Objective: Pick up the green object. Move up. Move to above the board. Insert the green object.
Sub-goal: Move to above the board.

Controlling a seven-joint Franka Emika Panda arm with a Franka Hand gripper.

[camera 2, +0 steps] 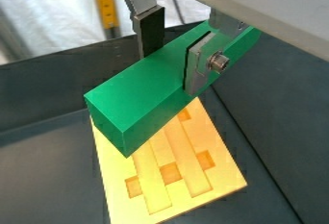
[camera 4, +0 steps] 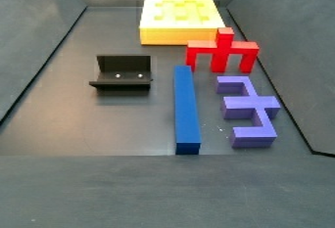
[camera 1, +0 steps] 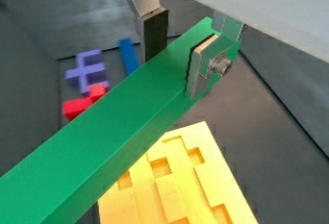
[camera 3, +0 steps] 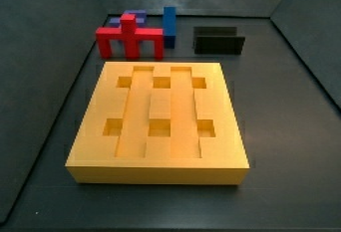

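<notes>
Green object (camera 2: 144, 98) in end effector (camera 2: 174, 47)

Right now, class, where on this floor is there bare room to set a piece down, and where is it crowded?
Bare floor surrounds the fixture up to the blue bar. Crowded: red piece, blue bar and purple piece together. The gripper holds the green object over the board.
</notes>
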